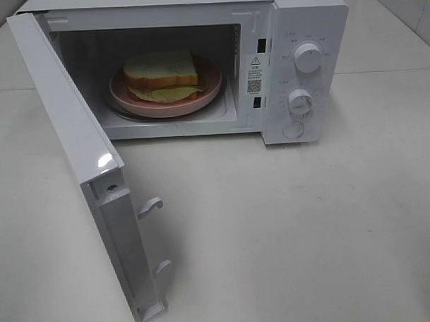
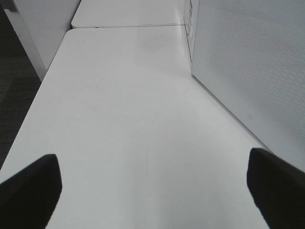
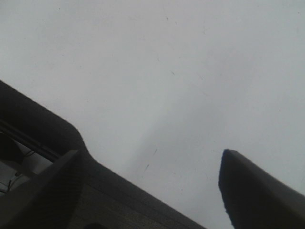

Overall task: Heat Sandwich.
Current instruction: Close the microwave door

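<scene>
The sandwich (image 1: 161, 77) has thick white bread with red and yellow-green filling. It lies on a round pink plate (image 1: 205, 91) inside the white microwave (image 1: 306, 30), whose door (image 1: 73, 145) stands wide open to the left. Neither gripper shows in the exterior high view. In the left wrist view my left gripper (image 2: 152, 191) is open, its dark fingertips (image 2: 31, 191) far apart over bare white table. In the right wrist view my right gripper (image 3: 152, 186) is open above the table, with nothing between its fingers (image 3: 252, 191).
The microwave has two white dials (image 1: 308, 57) and a round button on its right panel. Two latch hooks (image 1: 151, 205) stick out from the door's edge. A white dotted microwave panel (image 2: 252, 62) stands close beside my left gripper. The table's edge (image 2: 43, 90) drops to dark floor.
</scene>
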